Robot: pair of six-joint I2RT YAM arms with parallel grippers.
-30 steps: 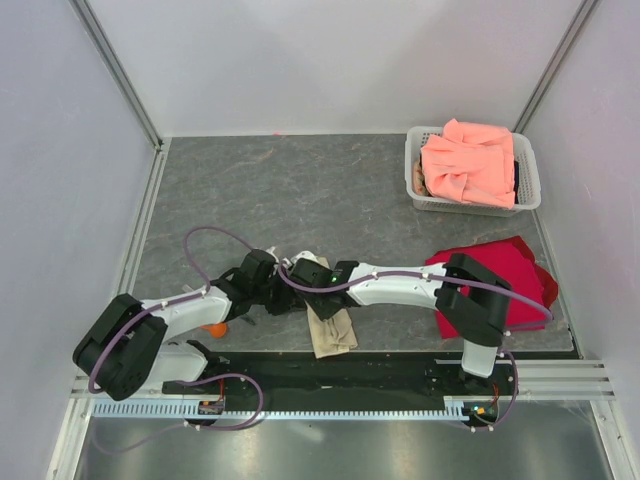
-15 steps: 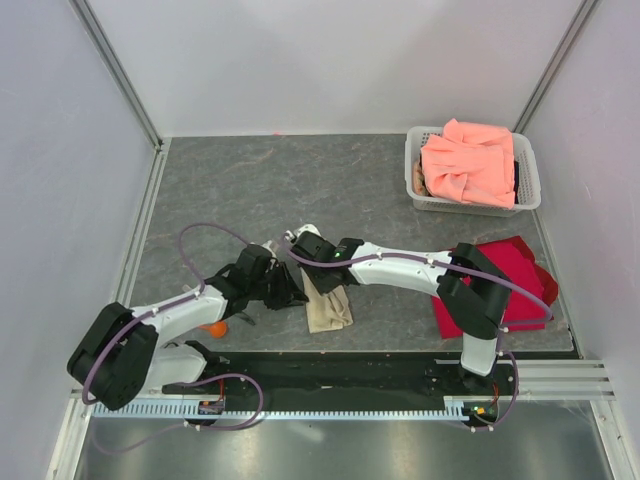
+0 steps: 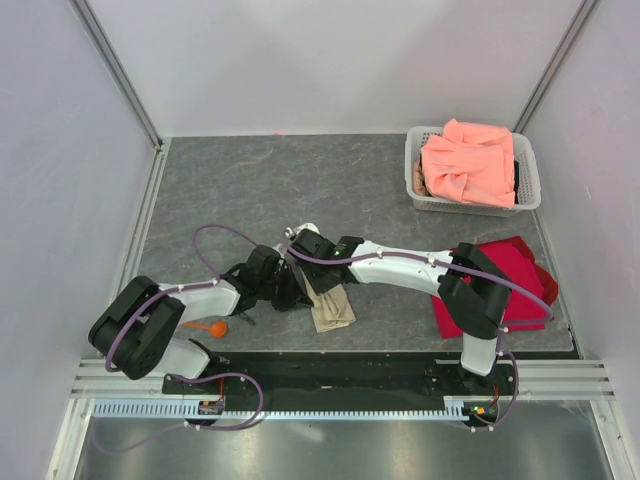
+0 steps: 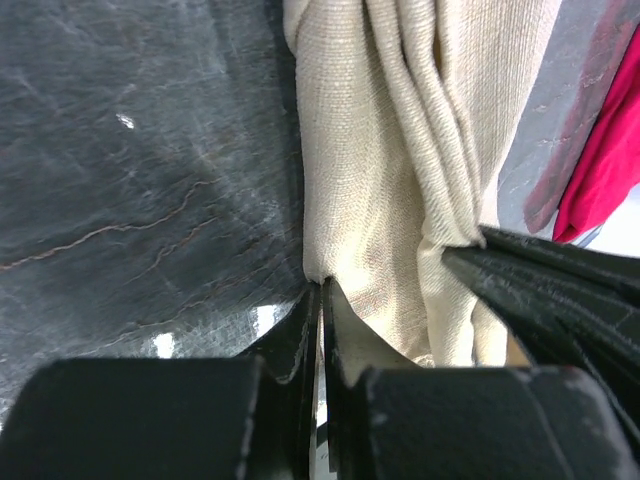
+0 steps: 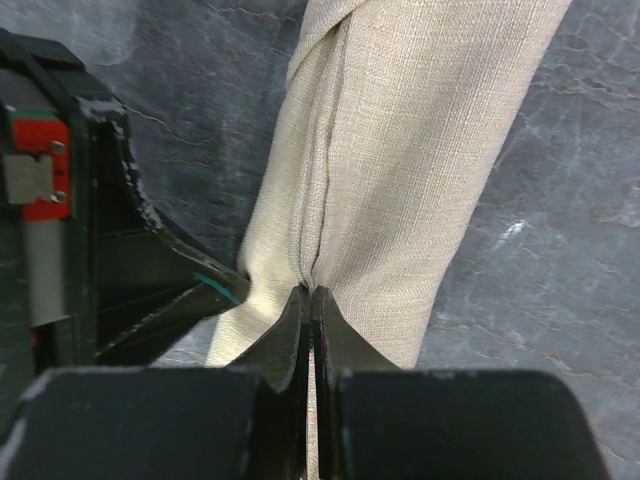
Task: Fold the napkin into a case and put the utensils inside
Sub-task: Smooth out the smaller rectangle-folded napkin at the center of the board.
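Your left gripper (image 4: 322, 300) and right gripper (image 5: 310, 300) are both pinched shut on the napkin (image 3: 335, 310).
It lies folded narrow at the near middle of the table (image 3: 300, 190); the orange spoon (image 3: 213, 327) sits to its left, the red cloth (image 3: 515, 265) to its right, and the white basket (image 3: 470, 208) with the salmon cloth (image 3: 470, 160) far behind.

A dark grey, marble-veined worktop (image 3: 330, 190) carries a narrow folded beige napkin (image 3: 333, 310) near 6 o'clock. An orange spoon (image 3: 213, 327) lies at 8 o'clock, a white basket (image 3: 413, 170) stands at 2 o'clock, and a red cloth (image 3: 515, 265) lies between 3 and 4 o'clock.
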